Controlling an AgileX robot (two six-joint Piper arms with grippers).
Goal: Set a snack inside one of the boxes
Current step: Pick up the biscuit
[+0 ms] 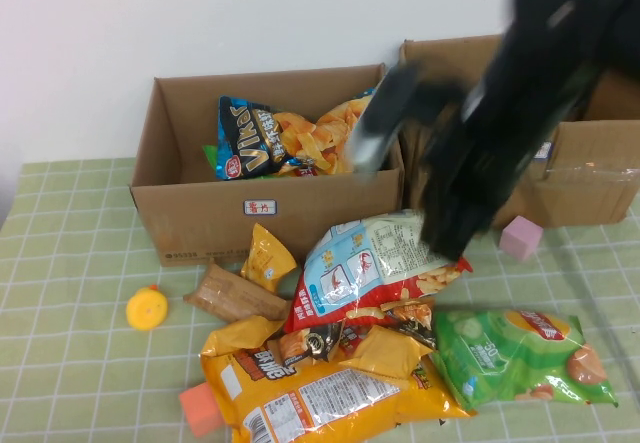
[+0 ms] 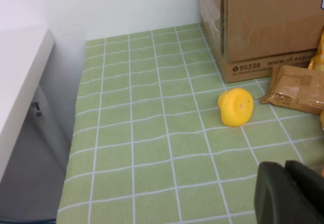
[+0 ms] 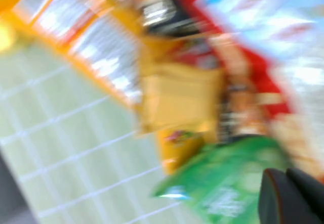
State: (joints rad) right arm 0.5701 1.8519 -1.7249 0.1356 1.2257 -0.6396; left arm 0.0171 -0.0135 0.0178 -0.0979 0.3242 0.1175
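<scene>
A pile of snacks lies in front of two cardboard boxes: a white, blue and red bag (image 1: 370, 263), a green chip bag (image 1: 520, 358), a big orange bag (image 1: 310, 393) and a small yellow pack (image 1: 268, 258). The left box (image 1: 200, 213) holds a dark Vikas bag (image 1: 250, 138) and more snacks. The right box (image 1: 590, 183) is partly hidden by my right arm. My right gripper (image 1: 445, 235) is blurred, low over the right end of the white and red bag; in the right wrist view it (image 3: 286, 176) is shut and empty above the green bag (image 3: 228, 183). My left gripper (image 2: 284, 166) is shut and empty over bare cloth.
A yellow toy (image 1: 147, 308), a brown pack (image 1: 232, 293), an orange block (image 1: 200, 410) and a pink cube (image 1: 521, 237) lie on the green checked cloth. The left wrist view shows the yellow toy (image 2: 236, 106), the brown pack (image 2: 298, 89) and the table's edge by the wall.
</scene>
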